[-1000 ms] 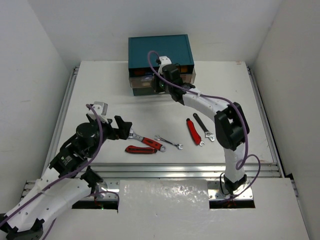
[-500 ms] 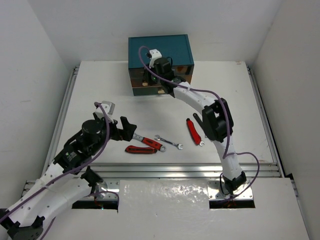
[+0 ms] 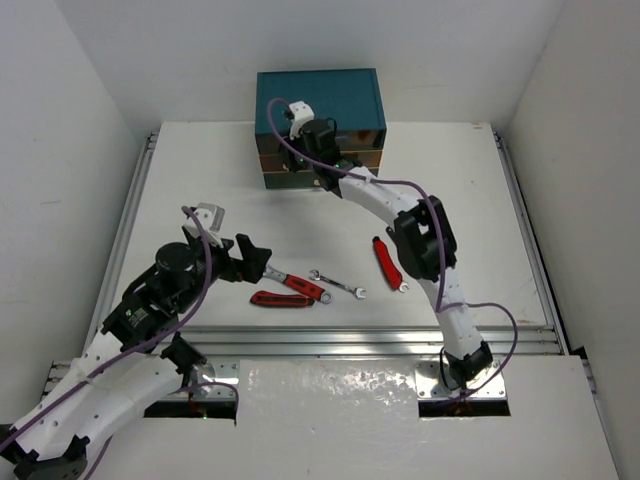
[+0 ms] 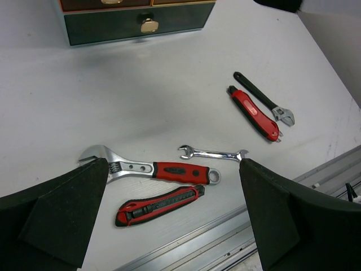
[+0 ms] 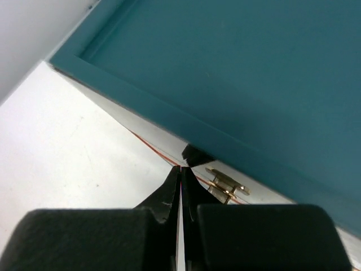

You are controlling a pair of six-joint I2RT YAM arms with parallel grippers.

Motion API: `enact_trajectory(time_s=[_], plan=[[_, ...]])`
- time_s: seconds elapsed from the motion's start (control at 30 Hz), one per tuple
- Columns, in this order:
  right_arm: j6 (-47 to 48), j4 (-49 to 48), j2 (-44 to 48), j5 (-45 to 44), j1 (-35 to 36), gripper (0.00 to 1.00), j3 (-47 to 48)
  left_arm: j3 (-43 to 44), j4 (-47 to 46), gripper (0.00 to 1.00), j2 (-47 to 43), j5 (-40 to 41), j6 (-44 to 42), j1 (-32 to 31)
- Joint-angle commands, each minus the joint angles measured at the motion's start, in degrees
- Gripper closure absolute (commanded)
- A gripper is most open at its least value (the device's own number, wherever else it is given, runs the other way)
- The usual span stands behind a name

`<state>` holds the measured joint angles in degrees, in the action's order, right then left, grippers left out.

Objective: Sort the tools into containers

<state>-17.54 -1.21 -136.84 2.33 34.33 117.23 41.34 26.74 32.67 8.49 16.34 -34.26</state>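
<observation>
The teal chest [image 3: 335, 98] stands at the back, its brownish drawers [image 3: 280, 165] all flush. My right gripper [image 3: 322, 168] is shut and empty, fingertips against the top drawer front [image 5: 141, 135] just left of a brass knob [image 5: 227, 184]. My left gripper [image 3: 255, 258] is open and empty, hovering over the red-handled adjustable wrench [image 4: 163, 169], also in the top view [image 3: 295, 284]. A red-and-black utility knife [image 4: 161, 203] lies beside it. A small silver spanner [image 4: 214, 153], a red-handled tool [image 4: 254, 113] and a black-handled wrench [image 4: 264, 101] lie further right.
The lowest drawer front with its pale knob [image 4: 148, 24] shows at the top of the left wrist view. A metal rail [image 3: 380, 340] runs along the table's near edge. White walls close in the table on the left, the back and the right.
The pulled-out drawer has gone in flush with the chest. My right gripper moved left and back along the chest front. My left gripper shifted slightly over the wrench.
</observation>
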Motion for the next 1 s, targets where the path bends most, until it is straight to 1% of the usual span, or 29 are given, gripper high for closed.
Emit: enact_trajectory(time_s=[0.0,0.03,0.07,0.1,0.13,0.17,0.2,0.23,0.27,0.3,0.33,0.37,0.4,0.43,0.47,0.5,0.57,0.63,0.73,0.83,0.87,0.97], plan=[[1.38,-9.55,9.36,0.21,-0.66,0.99,-3.98,0.76,-2.84,0.0,-0.14,-0.67,-0.78,0.86],[1.02,-13.43,13.05,0.74,-0.58,0.93,-16.21,0.67,-2.84,0.0,-0.15,-0.67,-0.78,0.86],[-0.11,-21.56,20.22,1.1,-0.66,0.74,-27.73,0.67,-2.92,0.0,-0.32,-0.76,-0.78,0.86],[-1.34,-24.16,23.34,1.53,-0.66,0.68,-32.02,0.58,-2.92,0.0,-0.23,-1.02,-0.78,0.86],[-2.23,-25.41,25.98,1.63,-0.75,0.66,-35.54,0.58,-3.01,0.0,-0.15,-1.19,-0.87,1.12],[-2.93,-25.42,30.62,0.5,-0.93,0.58,-40.8,0.58,-3.1,0.0,0.03,-1.37,-0.96,1.04],[-3.37,-25.16,32.75,-0.39,-1.19,0.48,-43.11,0.58,-3.01,0.0,0.2,-1.46,-0.96,1.21],[-5.12,-24.98,34.69,-1.44,-1.54,0.35,-45.66,0.58,-3.01,0.0,0.47,-1.72,-0.96,1.21],[-6.7,-24.89,37.84,-2.23,-2.94,0.22,-50.21,0.58,-3.01,0.0,0.47,-1.81,-0.96,1.3],[-8.2,-24.72,39.0,-2.24,-4.17,0.09,-51.91,0.58,-3.01,0.0,0.47,-1.9,-0.96,1.3],[-9.95,-24.45,39.71,-2.07,-5.83,0.07,-53.41,0.58,-3.01,0.0,0.47,-1.9,-0.87,1.3],[-14.49,-23.06,40.06,-1.19,-9.59,0.02,-54.9,0.49,-3.1,0.0,0.3,-1.99,-0.96,1.39],[-17.24,-22.0,39.63,2.3,-11.8,0.01,-55.09,0.41,-3.1,0.0,0.29,-1.99,-0.96,1.39],[-22.92,-21.03,38.85,4.77,-14.09,0.01,-55.0,0.41,-3.19,0.0,0.21,-2.07,-0.87,1.39],[-25.33,-21.72,37.79,7.75,-18.2,0.01,-54.57,0.41,-3.19,0.0,0.21,-2.08,-0.96,1.39],[-27.0,-23.03,35.35,13.09,-19.81,0.01,-54.48,0.41,-3.19,0.0,0.29,-2.25,-0.96,1.39],[-29.9,-24.71,32.7,15.85,-23.23,0.01,-52.21,0.4,-3.19,0.0,0.47,-2.25,-0.96,1.3],[-30.97,-24.28,28.67,19.53,-24.65,0.01,-49.39,0.32,-3.19,0.0,0.73,-2.34,-0.96,1.39],[-32.2,-22.71,24.18,21.05,-26.76,0.01,-44.47,0.32,-3.19,0.0,1.43,-2.51,-1.05,1.39],[-33.08,-21.03,21.27,21.4,-27.3,0.03,-40.07,0.49,-3.1,0.0,2.49,-2.95,-1.22,1.39],[-33.43,-21.02,19.43,22.27,-27.3,0.04,-38.5,0.49,-3.1,0.0,2.84,-3.13,-1.31,1.39],[-36.42,-24.18,17.14,24.21,-27.3,0.07,-37.95,0.58,-3.01,0.0,3.54,-3.48,-1.48,1.39]])
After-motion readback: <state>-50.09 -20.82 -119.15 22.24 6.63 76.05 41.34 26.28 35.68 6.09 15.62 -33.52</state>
